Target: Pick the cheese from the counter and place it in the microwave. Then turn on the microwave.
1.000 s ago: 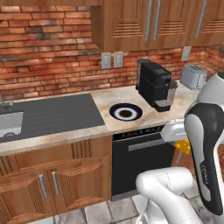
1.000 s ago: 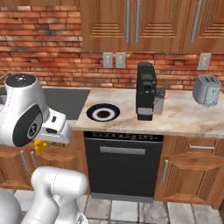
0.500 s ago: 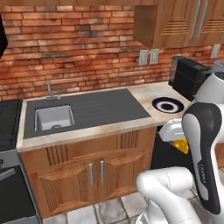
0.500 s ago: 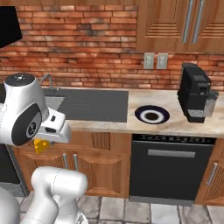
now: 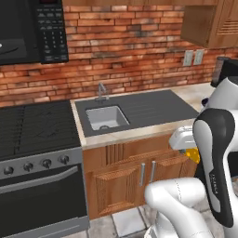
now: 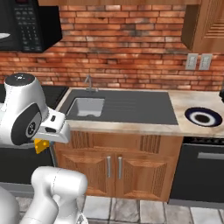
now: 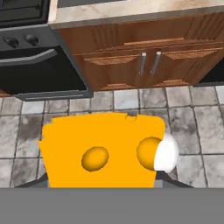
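Brick backs a marble-look counter with a grey sink, wooden cabinets below and a black stove at left. High at upper left hangs the microwave, door open. The gripper hangs low beside the base, pinching the cheese, an orange wedge seen over the floor tiles in the hand view. Judged from this, the carrying step is in hand; next the microwave must be reached and the arm raised. No writing is readable; the keypad is too small.
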Robot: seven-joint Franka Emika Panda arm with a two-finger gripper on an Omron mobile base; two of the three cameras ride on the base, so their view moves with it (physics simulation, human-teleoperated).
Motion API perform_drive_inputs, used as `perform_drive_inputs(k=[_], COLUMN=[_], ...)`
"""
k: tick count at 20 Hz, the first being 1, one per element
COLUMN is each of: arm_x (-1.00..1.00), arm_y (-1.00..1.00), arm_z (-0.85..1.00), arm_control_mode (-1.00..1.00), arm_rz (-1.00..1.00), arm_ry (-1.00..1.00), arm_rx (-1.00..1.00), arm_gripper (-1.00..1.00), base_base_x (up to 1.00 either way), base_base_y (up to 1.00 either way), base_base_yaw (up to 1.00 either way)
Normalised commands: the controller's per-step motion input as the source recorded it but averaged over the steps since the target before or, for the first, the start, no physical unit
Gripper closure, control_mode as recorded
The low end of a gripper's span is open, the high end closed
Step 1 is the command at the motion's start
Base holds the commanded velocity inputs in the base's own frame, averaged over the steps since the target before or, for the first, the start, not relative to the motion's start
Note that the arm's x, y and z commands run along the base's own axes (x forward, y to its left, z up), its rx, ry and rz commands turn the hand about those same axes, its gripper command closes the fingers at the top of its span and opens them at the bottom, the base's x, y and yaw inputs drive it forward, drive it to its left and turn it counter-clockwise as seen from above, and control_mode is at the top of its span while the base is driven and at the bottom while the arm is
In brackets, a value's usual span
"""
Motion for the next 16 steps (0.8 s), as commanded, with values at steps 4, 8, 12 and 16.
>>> perform_drive_inputs(k=[4, 8, 12, 16], arm_x=[0.0, 0.0, 0.0, 0.0], arm_y=[0.0, 0.0, 0.0, 0.0], arm_z=[0.0, 0.0, 0.0, 0.0], arm_control_mode=[1.0, 1.0, 1.0, 1.0], arm_rz=[0.0, 0.0, 0.0, 0.0], arm_ry=[0.0, 0.0, 0.0, 0.0], arm_rx=[0.0, 0.0, 0.0, 0.0], arm_gripper=[1.0, 1.0, 1.0, 1.0], base_base_x=[0.0, 0.11, 0.26, 0.38], base_base_y=[1.0, 0.98, 0.86, 0.63], base_base_yaw=[0.0, 0.0, 0.0, 0.0])
